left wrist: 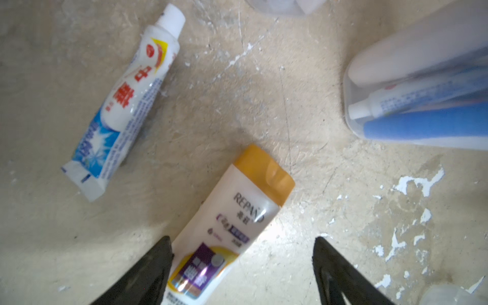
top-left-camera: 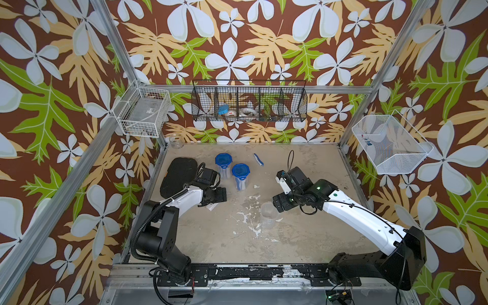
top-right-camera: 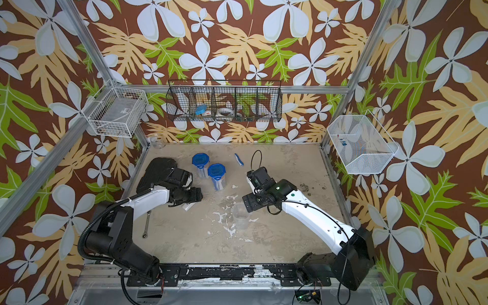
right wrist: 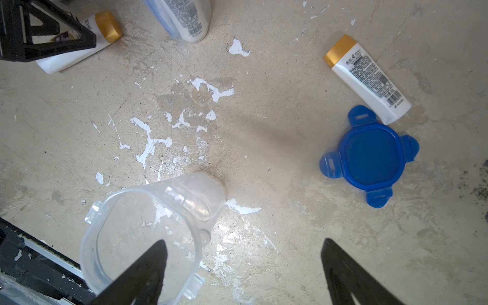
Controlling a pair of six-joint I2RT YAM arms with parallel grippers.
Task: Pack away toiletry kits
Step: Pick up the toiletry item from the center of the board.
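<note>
Your left jaws: spread wide, gripping nothing, low over the surface point(left wrist: 290, 105). Lying between them: one white gold-capped bottle point(left wrist: 232, 211), flat, cap end pointing away from the wrist, one edge alongside a fingertip point(left wrist: 158, 266); you cannot tell whether they touch. Near it, apart: one toothpaste tube point(left wrist: 124, 105), flat, white cap on.

Your right jaws: spread wide, gripping nothing. One fingertip point(right wrist: 150, 264) crosses the mouth of the open cup point(right wrist: 148, 211), which is clear, upright and empty; contact cannot be judged. Farther out: one blue lid point(right wrist: 369, 155), flat on the surface, four tabs splayed. Just beside one tab: a second bottle point(right wrist: 367, 79), flat, barcode side up.

Beyond your arms, in both top views: nearer lidded cup point(top-left-camera: 240, 176) and farther lidded cup point(top-left-camera: 223, 163), upright, close together, lids on, contents inside. One toothbrush point(top-left-camera: 258, 159), loose on the surface, well apart from the open cup. One black case point(top-left-camera: 177, 179), behind your left arm. One glass jar point(top-left-camera: 176, 141), far left corner.
</note>
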